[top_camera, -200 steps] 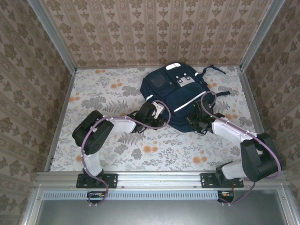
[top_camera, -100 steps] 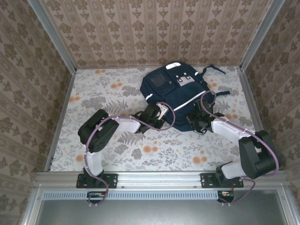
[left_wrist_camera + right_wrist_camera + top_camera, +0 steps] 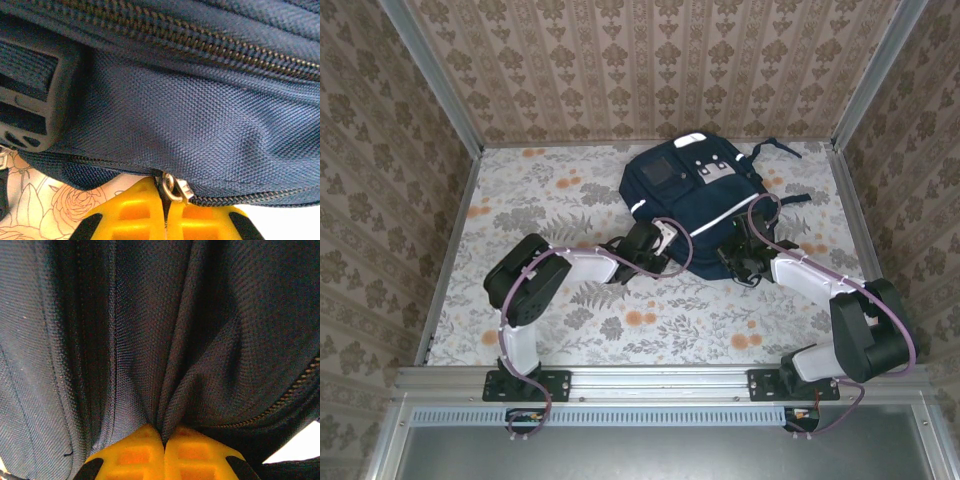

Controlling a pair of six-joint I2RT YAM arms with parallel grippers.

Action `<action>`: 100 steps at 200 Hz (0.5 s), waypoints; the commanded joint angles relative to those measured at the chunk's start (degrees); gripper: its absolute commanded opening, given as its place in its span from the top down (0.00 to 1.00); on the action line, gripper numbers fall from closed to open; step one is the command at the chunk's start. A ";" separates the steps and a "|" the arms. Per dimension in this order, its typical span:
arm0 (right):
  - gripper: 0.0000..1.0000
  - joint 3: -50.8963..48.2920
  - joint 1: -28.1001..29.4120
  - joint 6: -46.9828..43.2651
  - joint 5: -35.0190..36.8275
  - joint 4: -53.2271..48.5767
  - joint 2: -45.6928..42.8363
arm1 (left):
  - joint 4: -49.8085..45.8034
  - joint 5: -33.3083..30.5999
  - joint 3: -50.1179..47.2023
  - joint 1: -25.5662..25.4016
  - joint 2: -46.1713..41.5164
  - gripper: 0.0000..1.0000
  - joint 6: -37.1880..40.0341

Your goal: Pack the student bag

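Lying flat at the far centre-right of the table (image 3: 550, 200), the bag (image 3: 680, 190) runs its long axis near to far. Its pale top patches face the back wall, and the left gripper (image 3: 655, 243) and right gripper (image 3: 740, 262) are at its near edge. Left wrist: the fingers (image 3: 135, 212) are together, clamped on the zip pull (image 3: 176, 186); that small tab could slip out under a tug. Right wrist: the fingers pinch a fold of cloth (image 3: 165, 390); if it is pulled, the whole bag would probably drag.
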 commanded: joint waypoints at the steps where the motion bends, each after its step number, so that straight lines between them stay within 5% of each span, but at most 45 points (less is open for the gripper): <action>1: 1.00 -1.35 -0.93 -1.65 6.48 -9.24 1.18 | -3.64 -5.81 -1.03 4.09 -3.00 1.00 -1.94; 100: 1.00 -1.25 -1.79 -2.28 6.65 -9.37 1.64 | -9.11 -4.92 0.74 8.40 -3.15 1.00 -3.80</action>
